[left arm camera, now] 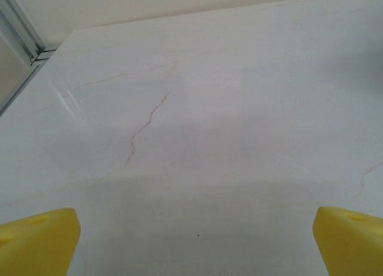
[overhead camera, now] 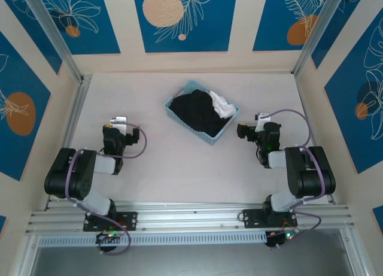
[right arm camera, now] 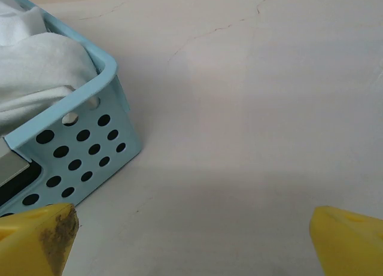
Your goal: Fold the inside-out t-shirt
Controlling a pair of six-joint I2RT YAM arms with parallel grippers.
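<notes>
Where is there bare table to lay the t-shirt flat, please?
Bare table lies between the left hand and right hand, on the near side of the basket. The basket is crowded: black t-shirt and white garment.

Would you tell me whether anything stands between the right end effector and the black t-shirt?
Yes: the wall of the blue basket faces the right end effector, and a white cloth lies over the side of the t-shirt nearest it.
</notes>
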